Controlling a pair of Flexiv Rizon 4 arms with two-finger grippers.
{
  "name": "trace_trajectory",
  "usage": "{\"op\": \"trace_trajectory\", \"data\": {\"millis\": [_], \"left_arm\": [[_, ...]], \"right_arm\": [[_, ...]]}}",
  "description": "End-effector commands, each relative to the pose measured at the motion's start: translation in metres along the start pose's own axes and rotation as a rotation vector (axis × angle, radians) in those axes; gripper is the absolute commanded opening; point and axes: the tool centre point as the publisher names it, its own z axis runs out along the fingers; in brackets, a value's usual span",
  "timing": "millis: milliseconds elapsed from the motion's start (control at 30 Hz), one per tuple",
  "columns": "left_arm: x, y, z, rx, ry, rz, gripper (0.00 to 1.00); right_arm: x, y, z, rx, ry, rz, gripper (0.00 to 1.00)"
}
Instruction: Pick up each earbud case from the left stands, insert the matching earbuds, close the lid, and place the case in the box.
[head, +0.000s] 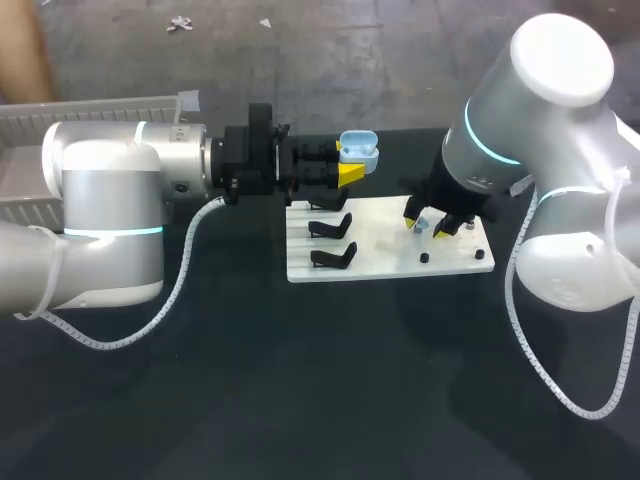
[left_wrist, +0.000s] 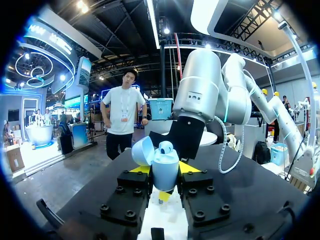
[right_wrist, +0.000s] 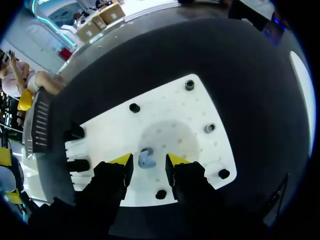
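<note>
mid-task at the table: the left gripper (left_wrist: 165, 170) is clamped from both sides on a light blue earbud case (left_wrist: 165, 162), holding it up over the far edge of the white board (head: 400, 262) with its lid (left_wrist: 142, 150) swung open. one earbud (left_wrist: 166, 147) appears to be seated in the case already, its rounded top showing above the rim. the second earbud (right_wrist: 146, 159) sits on its peg on the board, and the right gripper (right_wrist: 149, 161) hangs directly over it with its fingers spread, one yellow tip on either side and neither touching it, so nothing is grasped there yet.

by this reading the job on this case is about halfway: pickup done and one bud likely in, with the other bud to be lifted and inserted, the lid to be closed and the case to be carried to the ribbed box (head: 100, 106) at the far left of the table. the black stands (head: 332, 228) that show on the board's left side carry no cases, which suggests this may be the last one, though the stand nearest the left gripper is partly hidden. the left arm covers most of the box, so it cannot be told whether any finished cases lie inside.
</note>
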Motion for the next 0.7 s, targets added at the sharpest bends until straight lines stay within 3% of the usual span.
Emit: {"op": "trace_trajectory", "data": {"millis": [33,300,700], "left_arm": [[0.0011,-0.0020,0.0002,-0.008,-0.005,0.005,0.00],[0.0011,-0.0020,0.0002,-0.008,-0.005,0.005,0.00],[0.0011,-0.0020,0.0002,-0.008,-0.005,0.005,0.00]], "right_arm": [[-0.0017,0.0016,0.0008,0.001,0.004,-0.002,0.39],[-0.0034,0.0027,0.0005,-0.003,0.002,0.001,0.32],[-0.0021,0.0015,0.0010,-0.002,0.005,0.006,0.31]]}}
